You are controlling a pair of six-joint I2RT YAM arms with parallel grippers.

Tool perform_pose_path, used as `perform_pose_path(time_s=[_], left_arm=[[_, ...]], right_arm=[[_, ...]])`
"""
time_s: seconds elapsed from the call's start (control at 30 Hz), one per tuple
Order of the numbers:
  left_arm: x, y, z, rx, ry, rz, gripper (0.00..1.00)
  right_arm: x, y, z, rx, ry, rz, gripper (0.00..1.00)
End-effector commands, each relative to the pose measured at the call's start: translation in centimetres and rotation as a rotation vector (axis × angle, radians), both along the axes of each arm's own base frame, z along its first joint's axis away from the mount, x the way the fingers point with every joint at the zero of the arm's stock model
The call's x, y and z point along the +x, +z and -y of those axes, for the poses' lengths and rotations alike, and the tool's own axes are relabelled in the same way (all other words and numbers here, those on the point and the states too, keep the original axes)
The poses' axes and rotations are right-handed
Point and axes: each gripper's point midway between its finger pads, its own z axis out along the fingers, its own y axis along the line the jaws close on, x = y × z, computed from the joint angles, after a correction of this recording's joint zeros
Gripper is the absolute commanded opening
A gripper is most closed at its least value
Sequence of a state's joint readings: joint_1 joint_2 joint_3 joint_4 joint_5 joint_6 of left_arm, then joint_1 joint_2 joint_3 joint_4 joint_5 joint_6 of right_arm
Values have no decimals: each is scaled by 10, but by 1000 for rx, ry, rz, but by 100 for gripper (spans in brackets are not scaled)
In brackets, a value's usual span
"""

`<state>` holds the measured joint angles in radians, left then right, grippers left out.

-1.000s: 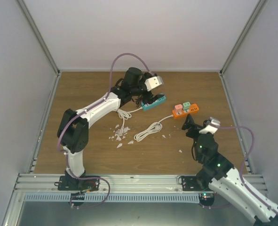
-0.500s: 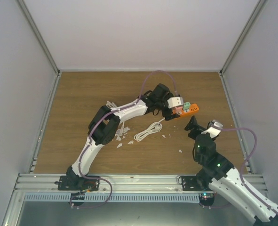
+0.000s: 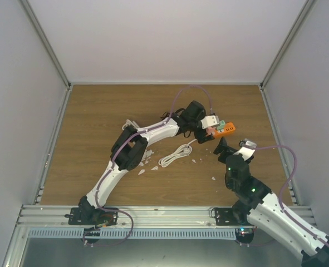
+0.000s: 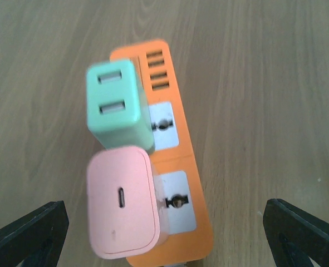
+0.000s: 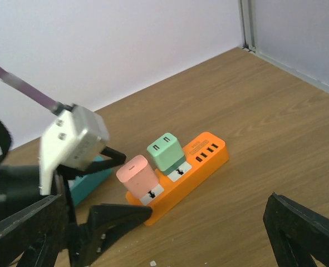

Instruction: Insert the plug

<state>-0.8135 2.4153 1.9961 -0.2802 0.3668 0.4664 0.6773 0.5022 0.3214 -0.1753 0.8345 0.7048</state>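
— Fingers (image 4: 28, 233) on my left gripper (image 4: 164, 233) are spread wide and empty. The pink plug (image 4: 122, 203) stands between them, just ahead, in the orange strip (image 4: 203, 228).
— Which step?
— Lining up, I reckon. Next I'd descend squarely and press it home. My right gripper (image 5: 164, 233) gapes empty, strip ahead.

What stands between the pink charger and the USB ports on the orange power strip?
The green charger, between the pink charger and the USB ports; the left wrist view shows it.
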Motion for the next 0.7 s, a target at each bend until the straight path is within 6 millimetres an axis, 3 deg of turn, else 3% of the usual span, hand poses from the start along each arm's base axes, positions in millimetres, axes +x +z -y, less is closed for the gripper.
perform_pose_path(time_s=[0.0,0.2,0.37,0.67], left_arm=[[-4,-32,1,66,31,-84,99],[-8,-40,-4,92,56,-137,95],[-12,-46,-6,100,60,-163,68],[-12,-52,-7,99,76,-181,51]], right_arm=[[2,9,3,15,-23,34,100],[2,8,2,12,-17,29,100],[3,7,1,16,-12,28,99],[3,6,-1,12,-2,23,100]])
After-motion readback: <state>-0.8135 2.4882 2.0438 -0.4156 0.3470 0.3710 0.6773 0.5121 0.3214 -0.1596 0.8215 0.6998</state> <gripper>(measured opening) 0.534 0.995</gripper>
